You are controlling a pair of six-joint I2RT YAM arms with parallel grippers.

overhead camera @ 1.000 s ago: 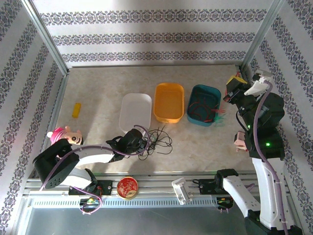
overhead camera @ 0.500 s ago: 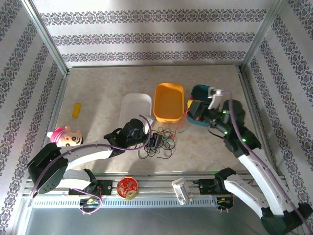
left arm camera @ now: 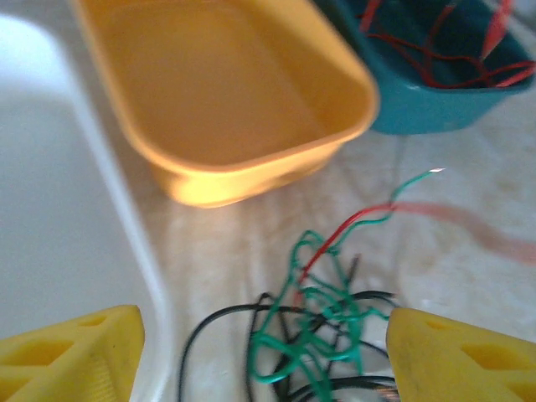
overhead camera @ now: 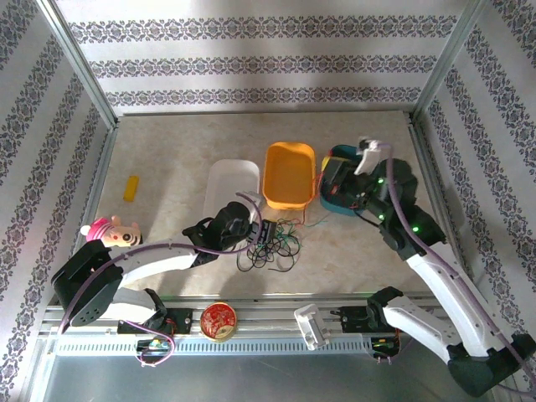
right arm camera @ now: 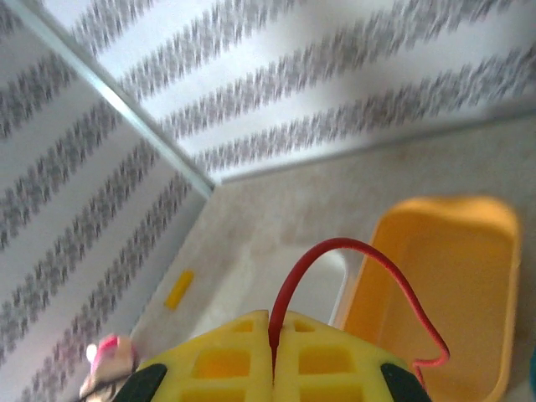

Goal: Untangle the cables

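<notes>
Now showing the right arm (overhead camera: 431, 264) lowered from beside the right wall to the near-left rim of the teal bin (left arm camera: 427, 113), and the left gripper (overhead camera: 265, 235) gone from shut a second ago to spread wide. Working across the desk (overhead camera: 167, 151) with three containers standing in a row: leaving the white tray (overhead camera: 230, 188) and the orange bin (overhead camera: 289, 174) empty as far as can be seen, and already keeping some red strands (left arm camera: 419, 50) inside the teal bin. Judging the sorting as begun but mostly remaining. Leaving the cables (overhead camera: 272, 249) bunched in one knot of black, green and red on the desk just in front of the orange bin, straddled by the left gripper's wide-apart fingers (left arm camera: 75, 352), which are gripping nothing. Pinching one red cable (right arm camera: 337, 241) in the right gripper (right arm camera: 272, 322), pressed fully together, and sending that strand arching up and over toward the orange bin. Probably drawing it out of the knot, though not confirming that. Hiding much of the teal bin under the right arm in the top view. Cutting off the near part of the knot at the lower edge of the left wrist view and blurring the rest, so preventing any count of strands or tracing of crossings. Losing the red cable's far end past the orange bin's rim.
</notes>
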